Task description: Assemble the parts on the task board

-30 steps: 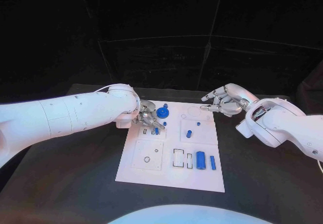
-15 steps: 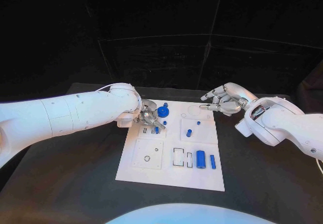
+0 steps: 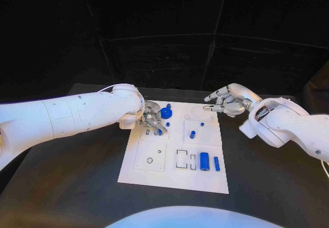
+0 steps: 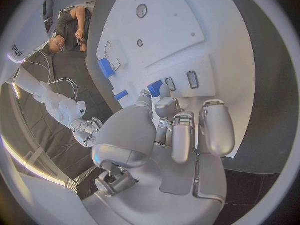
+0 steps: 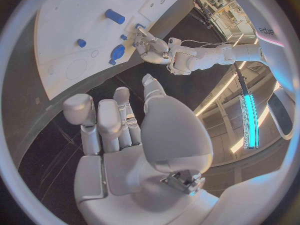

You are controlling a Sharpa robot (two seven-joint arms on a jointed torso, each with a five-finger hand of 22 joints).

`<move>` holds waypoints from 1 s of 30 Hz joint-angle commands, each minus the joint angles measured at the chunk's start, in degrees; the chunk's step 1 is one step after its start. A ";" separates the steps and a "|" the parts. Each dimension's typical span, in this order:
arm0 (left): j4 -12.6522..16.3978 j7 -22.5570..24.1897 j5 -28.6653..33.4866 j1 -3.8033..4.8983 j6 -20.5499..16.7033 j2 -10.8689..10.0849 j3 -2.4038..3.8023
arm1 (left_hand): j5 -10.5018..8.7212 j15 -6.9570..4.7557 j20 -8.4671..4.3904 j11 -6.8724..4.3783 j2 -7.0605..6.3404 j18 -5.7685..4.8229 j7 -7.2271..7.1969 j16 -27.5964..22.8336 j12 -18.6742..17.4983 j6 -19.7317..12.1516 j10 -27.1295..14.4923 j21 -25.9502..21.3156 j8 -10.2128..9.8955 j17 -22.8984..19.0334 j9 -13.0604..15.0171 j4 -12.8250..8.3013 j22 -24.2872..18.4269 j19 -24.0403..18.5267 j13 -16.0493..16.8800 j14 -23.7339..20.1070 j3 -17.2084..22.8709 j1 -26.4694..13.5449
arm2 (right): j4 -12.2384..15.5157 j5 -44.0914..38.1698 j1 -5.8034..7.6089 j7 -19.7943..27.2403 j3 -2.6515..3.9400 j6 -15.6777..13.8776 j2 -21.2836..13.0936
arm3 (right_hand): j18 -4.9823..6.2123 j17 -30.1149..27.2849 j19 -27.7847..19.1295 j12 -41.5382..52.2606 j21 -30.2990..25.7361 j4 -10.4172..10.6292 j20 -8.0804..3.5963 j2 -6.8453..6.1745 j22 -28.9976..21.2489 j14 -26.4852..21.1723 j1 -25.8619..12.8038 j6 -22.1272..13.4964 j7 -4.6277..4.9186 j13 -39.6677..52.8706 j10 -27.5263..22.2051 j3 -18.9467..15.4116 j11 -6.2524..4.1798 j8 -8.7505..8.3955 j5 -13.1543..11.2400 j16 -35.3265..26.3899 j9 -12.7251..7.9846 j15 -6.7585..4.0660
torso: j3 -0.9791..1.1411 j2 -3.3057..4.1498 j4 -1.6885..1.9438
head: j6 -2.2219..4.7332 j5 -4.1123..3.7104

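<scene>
The white task board (image 3: 154,166) lies in the middle of the black table. My left hand (image 3: 151,119) hovers low over its far left section, fingertips down over a small blue piece (image 3: 159,132). In the left wrist view this piece (image 4: 154,88) sits just beyond thumb and fingertip, beside two rectangular slots (image 4: 192,79). A round blue part (image 3: 166,113) stands just past the hand. My right hand (image 3: 229,101) hangs above the board's far right corner with fingers apart and nothing in it; the right wrist view shows the same hand (image 5: 122,130).
A thick blue cylinder (image 3: 204,162) and a thin blue bar (image 3: 217,164) lie near the board's front right. Small blue pegs (image 3: 192,135) stand in the middle right section. Bare black table (image 3: 75,185) surrounds the board.
My left hand's fingers have shifted very slightly over the small blue piece. The right hand has stayed where it was.
</scene>
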 commanded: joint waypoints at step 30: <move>3.47 0.20 5.47 -0.12 -7.31 -2.82 -0.02 | 4.28 -0.13 0.16 -0.05 -6.53 -0.24 0.57 0.19 -1.34 -1.59 0.27 -0.08 -1.84 15.09 3.38 -17.31 0.63 0.52 -0.91 5.95 45.27 -3.00 | -0.69 0.13 0.10 0.29 0.02 0.59 0.40 | 1.07 0.02 -0.39 0.04 -0.43 -0.05 -0.12 1.11 -0.19 0.10 0.63 -0.17 -0.32 -0.10 -0.25 -0.44 0.00 0.61 0.84 -0.38 0.06 -0.12 | 0.00 0.01 0.14 | -0.72 -0.02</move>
